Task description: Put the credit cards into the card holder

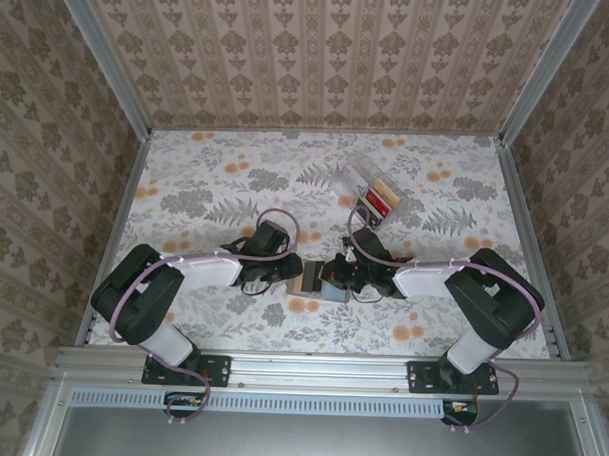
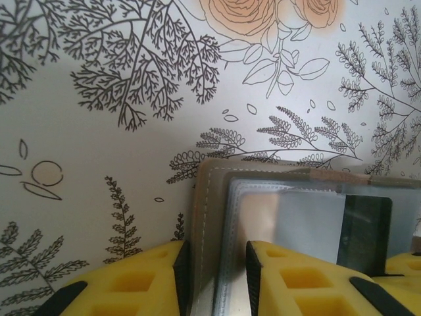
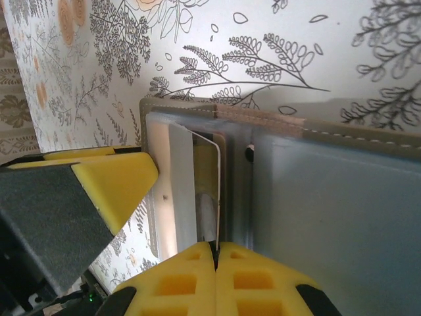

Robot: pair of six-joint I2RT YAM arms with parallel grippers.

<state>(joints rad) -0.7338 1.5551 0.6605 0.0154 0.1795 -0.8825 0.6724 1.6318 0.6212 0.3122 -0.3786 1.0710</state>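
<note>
The card holder point(image 1: 316, 278), grey-taupe with clear sleeves, lies open near the table's front centre, between both grippers. My left gripper point(image 1: 293, 276) comes in from the left. In the left wrist view its jaws point(image 2: 215, 276) are open around the card holder's point(image 2: 210, 197) stitched cover edge together with the sleeve edges. My right gripper point(image 1: 341, 277) is shut on a thin pale credit card point(image 3: 217, 191), seen edge-on. The card's far end sits among the sleeves of the card holder point(image 3: 263, 120). Between the right gripper's point(image 3: 215, 247) pads only the card's edge shows. Other credit cards, one red point(image 1: 371, 197) and one orange-yellow point(image 1: 386, 199), stand farther back.
A clear plastic box point(image 1: 369, 185) holding those cards stands behind the holder, right of centre. A yellow finger point(image 3: 112, 187) of the left gripper is close beside the holder in the right wrist view. Metal rails point(image 1: 515, 225) and patterned walls enclose the floral table.
</note>
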